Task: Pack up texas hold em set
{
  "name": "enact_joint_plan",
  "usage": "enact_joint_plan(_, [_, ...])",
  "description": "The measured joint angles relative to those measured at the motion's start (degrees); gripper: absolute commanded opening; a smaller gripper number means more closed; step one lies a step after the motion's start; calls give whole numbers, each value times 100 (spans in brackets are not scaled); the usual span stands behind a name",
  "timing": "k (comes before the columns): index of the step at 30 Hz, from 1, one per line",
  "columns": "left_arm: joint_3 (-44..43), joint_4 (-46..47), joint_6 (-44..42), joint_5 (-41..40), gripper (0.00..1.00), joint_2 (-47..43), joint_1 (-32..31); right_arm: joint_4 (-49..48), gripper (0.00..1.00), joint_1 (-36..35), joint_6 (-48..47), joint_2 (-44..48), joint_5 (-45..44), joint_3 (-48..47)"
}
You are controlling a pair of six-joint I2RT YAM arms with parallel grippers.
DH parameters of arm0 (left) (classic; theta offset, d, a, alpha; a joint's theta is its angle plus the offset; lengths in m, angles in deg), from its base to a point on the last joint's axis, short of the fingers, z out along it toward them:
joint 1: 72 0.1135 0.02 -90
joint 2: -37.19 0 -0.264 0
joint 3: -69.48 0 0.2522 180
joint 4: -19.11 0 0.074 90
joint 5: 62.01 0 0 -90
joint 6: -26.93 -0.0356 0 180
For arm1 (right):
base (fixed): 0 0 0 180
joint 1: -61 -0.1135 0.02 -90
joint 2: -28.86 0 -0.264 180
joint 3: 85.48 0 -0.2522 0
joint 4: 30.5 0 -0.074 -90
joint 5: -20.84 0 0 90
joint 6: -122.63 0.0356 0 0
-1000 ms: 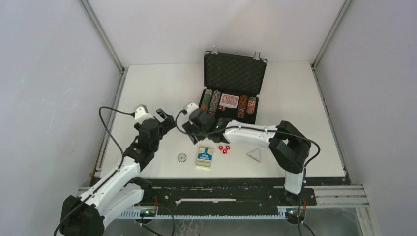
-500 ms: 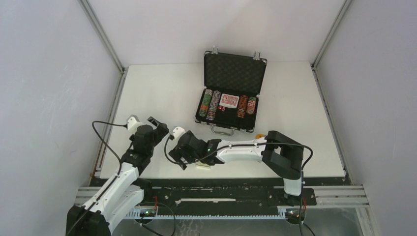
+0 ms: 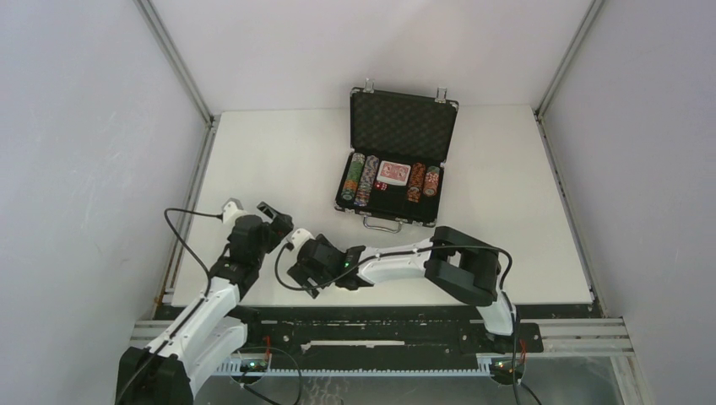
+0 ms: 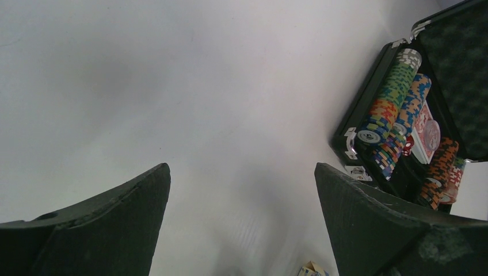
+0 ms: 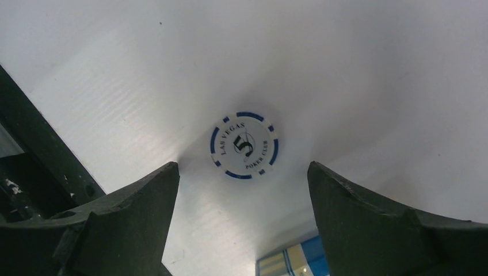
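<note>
The black briefcase (image 3: 404, 126) stands open at the back centre, with rows of poker chips (image 3: 361, 180) and red-backed cards (image 3: 393, 173) in its base; it also shows in the left wrist view (image 4: 368, 109). A white-and-blue "5" chip (image 5: 244, 145) lies flat on the table. My right gripper (image 5: 243, 165) is open just above it, one finger on each side; in the top view this gripper (image 3: 302, 272) hides the chip. A corner of the blue card box (image 5: 293, 261) lies beside it. My left gripper (image 3: 277, 218) is open and empty over bare table. Dice and triangle are hidden under my right arm.
The near table edge with its black rail (image 5: 34, 155) runs close in front of the chip. The white table (image 3: 279, 160) ends at side walls left and right. My two grippers are close together at the near left.
My right arm has swung from beside the briefcase down to the near left, over the chip. My left arm has drawn back toward the near edge.
</note>
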Motion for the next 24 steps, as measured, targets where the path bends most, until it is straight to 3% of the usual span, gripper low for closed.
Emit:
enact_joint_plan(10, [72,101,15,162,100,92,37,44,61,-177,31,-164,-334,-208])
enact_joint_plan(12, [72,107,15,177,100,96,42,33,60,-177,44,-186,-369,-232])
enact_joint_plan(16, [72,111,15,179,100,122,46,11,66,-173,133,-234,-463,-273])
enact_joint_plan(24, [72,136,15,179,100,122,59,-11,41,-127,284,-337,-507,-391])
